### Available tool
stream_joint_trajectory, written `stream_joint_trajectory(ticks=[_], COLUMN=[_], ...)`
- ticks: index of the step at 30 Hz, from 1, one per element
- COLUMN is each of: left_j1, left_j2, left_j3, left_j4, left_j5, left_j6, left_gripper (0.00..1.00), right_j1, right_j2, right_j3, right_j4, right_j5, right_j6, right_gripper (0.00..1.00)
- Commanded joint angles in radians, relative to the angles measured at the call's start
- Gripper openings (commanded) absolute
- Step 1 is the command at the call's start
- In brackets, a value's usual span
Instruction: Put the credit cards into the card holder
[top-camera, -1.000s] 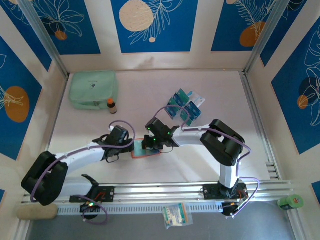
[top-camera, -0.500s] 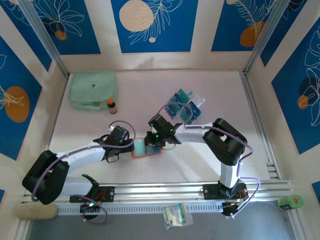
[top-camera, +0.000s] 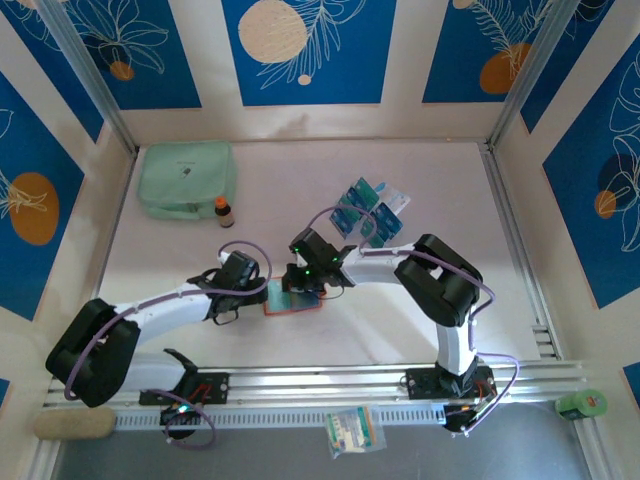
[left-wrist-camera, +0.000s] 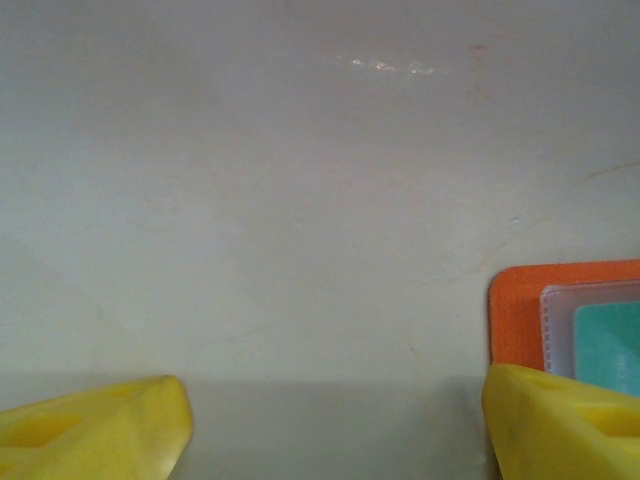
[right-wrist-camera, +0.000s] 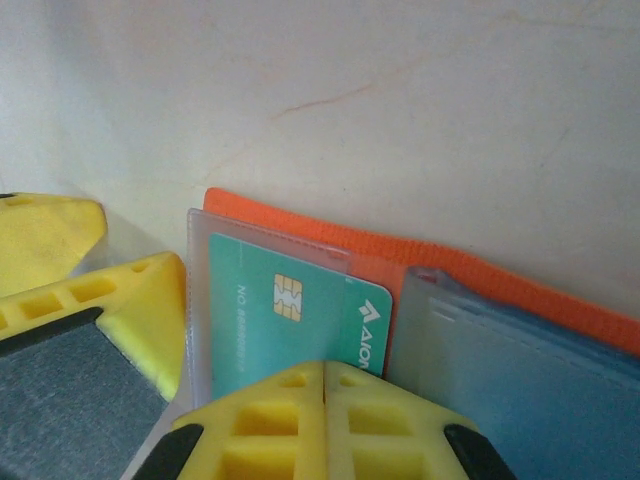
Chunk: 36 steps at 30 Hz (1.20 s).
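Where the two arms meet, just ahead of their bases, the card holder (top-camera: 300, 308) lies open and flat on the table (top-camera: 300, 170).

Right gripper (right-wrist-camera: 325, 400): fingers pressed tight together at the near edge of a teal card (right-wrist-camera: 290, 300), which sits most of the way into a clear pocket of the holder. Whether the tips pinch that edge or merely push against it is hidden beneath them. A second, bluish pocket alongside is cut off by the frame of the right wrist view.

Left gripper (left-wrist-camera: 330, 430): jaws spread wide, grasping nothing. One finger (left-wrist-camera: 560, 420) covers the holder's corner; contact cannot be confirmed.

Handling, as judged: the card is light, thin, stiff and slick, and is best taken by a short edge so the rest is free to slide. The pocket film looks soft and likely to buckle or lift if the card is driven in askew. The holder seems light enough to skid unless pinned.

Farther out, the other credit cards (top-camera: 368, 212) lie fanned and overlapping, well apart from the holder. Their count is unclear and the lower ones are partly covered. Lying flat, they offer little edge to grip.

Farthest back sits a mint pouch (top-camera: 186, 178), with a small bottle (top-camera: 222, 209) just beside it.
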Motion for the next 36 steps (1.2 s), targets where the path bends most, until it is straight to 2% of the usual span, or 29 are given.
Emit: stream_joint_trajectory(ticks=[1, 15, 27, 36], left_j1=[0.010, 0.010, 0.010, 0.010], left_j2=[0.051, 0.057, 0.054, 0.058], left_j3=[-0.013, -0.014, -0.012, -0.014], left_j4=[0.033, 0.039, 0.035, 0.038], left_j5=[0.053, 0.056, 0.053, 0.051], left_j6=[0.000, 0.003, 0.007, 0.008], left_gripper=[0.81, 0.81, 0.81, 0.81], right_j1=[0.014, 0.000, 0.008, 0.024], right_j2=[0.020, -0.098, -0.066, -0.001], right_j3=[0.019, -0.023, -0.065, -0.020], right_j4=[-0.007, -0.033, -0.024, -0.035], right_j5=[-0.032, 0.015, 0.019, -0.007], right_j6=[0.005, -0.020, -0.008, -0.018], right_gripper=[0.04, 0.04, 0.04, 0.04])
